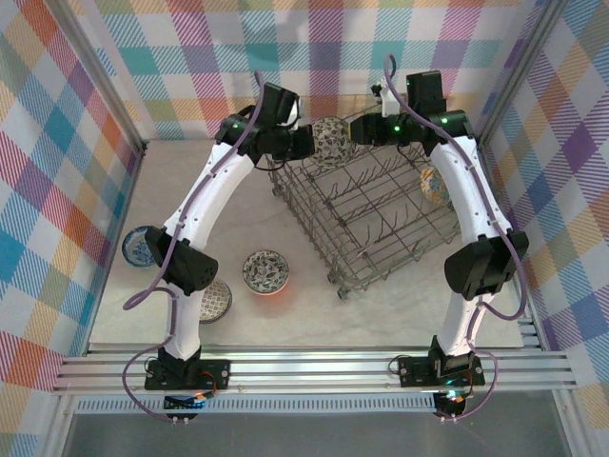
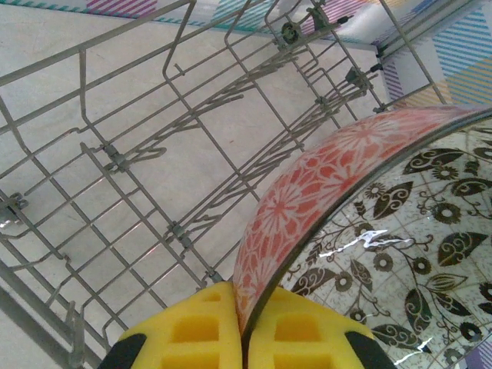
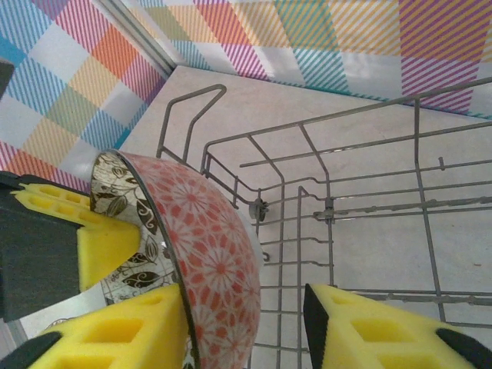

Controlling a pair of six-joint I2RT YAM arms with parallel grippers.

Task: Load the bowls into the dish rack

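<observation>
Top external: L gripper (image 1: 310,143) clamps bowl (image 1: 330,141) upper centre, over rack (image 1: 381,224) far corner; R gripper (image 1: 362,131) just right of it.
Left wrist: pads (image 2: 192,330) pinch rim, btm centre.
Right wrist: R jaws apart, straddling bowl wall.

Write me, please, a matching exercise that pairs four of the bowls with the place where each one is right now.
Things:
1. dark floral bowl
2. blue bowl
3. orange-yellow bowl
4. grey mosaic bowl

Places:
A. near the left edge of the table
B. partly under the elbow of the left arm
C. clamped by its rim in the left pincer, over the far corner of the dish rack
D. at the dish rack's right side

Pairs: 1-C, 2-A, 3-D, 4-B
</observation>
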